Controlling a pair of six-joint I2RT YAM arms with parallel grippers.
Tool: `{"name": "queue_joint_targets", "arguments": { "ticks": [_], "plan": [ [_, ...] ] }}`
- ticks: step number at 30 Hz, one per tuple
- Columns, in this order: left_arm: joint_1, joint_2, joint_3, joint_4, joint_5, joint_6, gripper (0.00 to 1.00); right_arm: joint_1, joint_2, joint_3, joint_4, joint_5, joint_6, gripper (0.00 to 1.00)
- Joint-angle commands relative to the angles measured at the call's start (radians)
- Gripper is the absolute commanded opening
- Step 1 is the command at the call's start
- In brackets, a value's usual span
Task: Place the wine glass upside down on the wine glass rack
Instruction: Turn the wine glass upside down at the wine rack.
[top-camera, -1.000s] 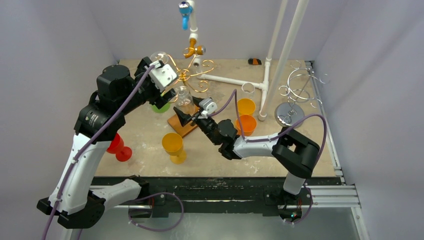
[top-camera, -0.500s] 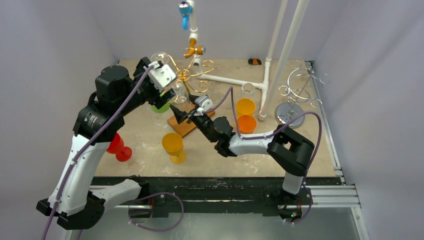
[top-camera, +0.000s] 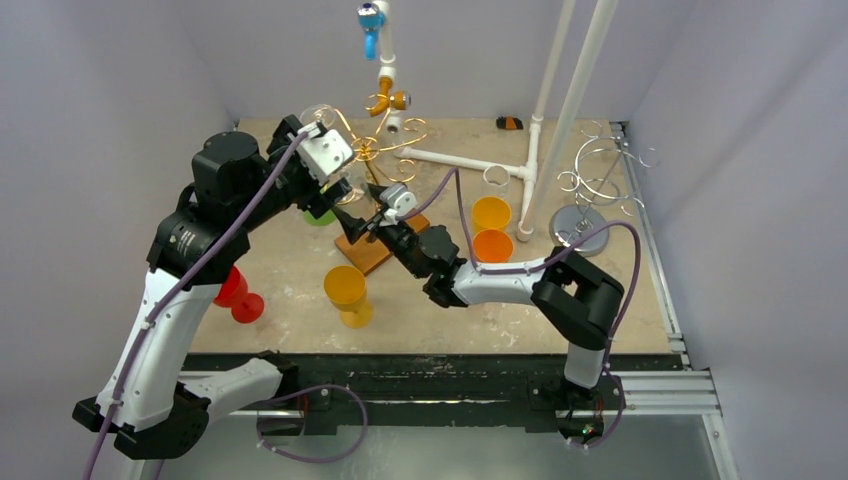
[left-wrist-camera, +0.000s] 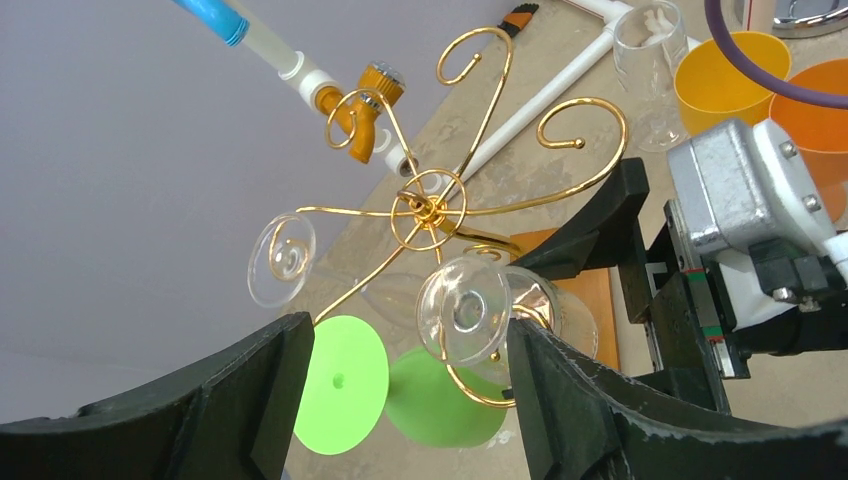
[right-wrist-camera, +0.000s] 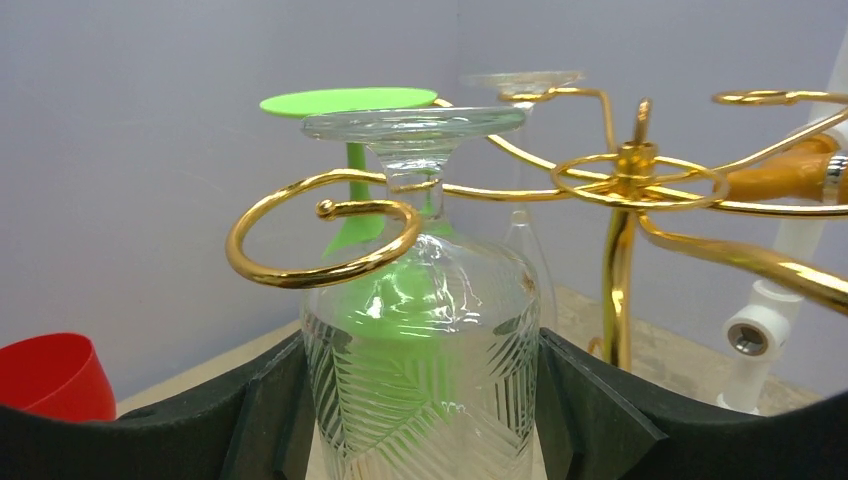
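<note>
Holding the wine glass (right-wrist-camera: 420, 330): the right pincer (right-wrist-camera: 420, 400), its two black fingers pressed against either side of the patterned bowl.
Glass attitude: upside down, round foot on top, mouth down, lifted clear of the tabletop (top-camera: 420, 310).
Glass place: at the gold rack (right-wrist-camera: 635, 165), the stem level with one curled arm-end. The curl crosses just in front of the stem, and whether the stem sits inside it cannot be told.
Rack: thin gold arms spread from a ring on a central post, which rises from a brown wooden board (top-camera: 365, 255) near the middle of the tabletop.
Other glasses at the rack: a second clear glass (left-wrist-camera: 280, 260), foot up, at a far arm; a green glass (left-wrist-camera: 340, 385), also foot up, just beside the held one and behind it in the right wrist view.
Left pincer (left-wrist-camera: 405, 330): fingers spread wide with nothing between them, raised on the rack's left side and facing its hub and the held glass.
Nearby on the tabletop: a yellow goblet (top-camera: 347, 290) in front of the board, a red goblet (top-camera: 237, 292) by the left arm, a yellow cup (top-camera: 491, 212) and an orange cup (top-camera: 492, 245) to the right, an upright clear tumbler (top-camera: 496, 178) behind them.
Far right: a silver wire rack (top-camera: 590, 180), well apart from the gold one.
Behind the rack: an orange tap (left-wrist-camera: 360, 105) on a white pipe.
</note>
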Motion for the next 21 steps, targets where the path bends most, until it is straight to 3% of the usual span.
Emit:
{"name": "queue_joint_targets", "arguments": {
  "ticks": [1,21],
  "plan": [
    [-0.002,-0.014,0.002,0.003,-0.041,0.004,0.75,0.007,-0.002,0.066,0.04,-0.088,-0.01,0.1],
    [-0.002,-0.007,0.002,0.004,-0.049,0.007,0.75,0.012,-0.025,0.02,0.06,-0.129,-0.034,0.09]
  ]
}}
